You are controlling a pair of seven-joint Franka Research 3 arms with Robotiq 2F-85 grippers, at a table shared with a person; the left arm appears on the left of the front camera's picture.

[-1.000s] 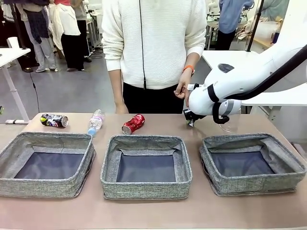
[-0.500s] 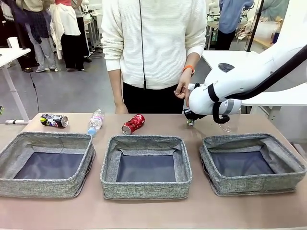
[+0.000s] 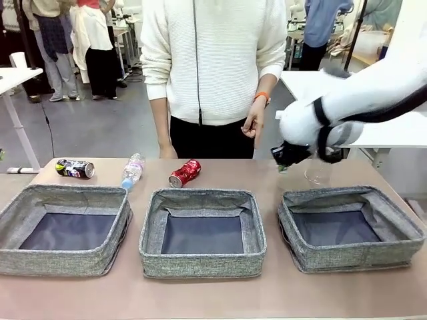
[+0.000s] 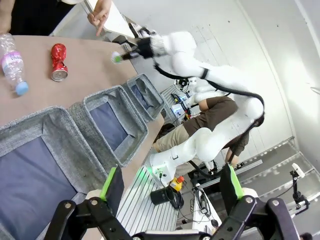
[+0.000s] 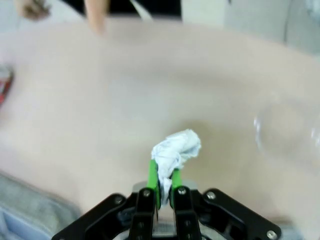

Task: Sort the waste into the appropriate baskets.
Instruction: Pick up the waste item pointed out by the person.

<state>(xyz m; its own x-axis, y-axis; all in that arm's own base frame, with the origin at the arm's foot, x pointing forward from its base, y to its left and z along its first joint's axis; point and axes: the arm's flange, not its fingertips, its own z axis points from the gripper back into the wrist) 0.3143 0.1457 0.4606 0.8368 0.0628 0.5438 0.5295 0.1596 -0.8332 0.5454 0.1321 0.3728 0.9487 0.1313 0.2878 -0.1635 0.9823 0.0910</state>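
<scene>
In the front view we see three low rectangular baskets of grey woven fabric with dark lining in a row on the tan bench (image 3: 213,293): the left basket (image 3: 67,195), the middle basket (image 3: 200,200) and the right basket (image 3: 347,197). Beyond them lie a dark printed can (image 3: 75,168), its print too small for us to read, a clear bottle (image 3: 133,171) on its side with a blue cap and a pink label, and a crushed red can (image 3: 185,173). The right gripper (image 3: 283,165) hangs over the bench just beyond the right basket's far left corner, beside an upright clear plastic cup (image 3: 317,175). A person's hand (image 3: 253,123) hangs at the far edge.

From the left wrist we see the left gripper (image 4: 170,187) with its green-padded fingers spread wide and nothing between them; the baskets' soft woven walls lie ahead of it. The bottle's pink label shows here too, but we cannot read its writing.

The right wrist view is blurred. The right gripper's green pads are pressed almost together on a white crumpled paper ball (image 5: 175,150). The creased ball bulges above the fingertips over bare bench. The cup is a faint glassy outline to the right.
</scene>
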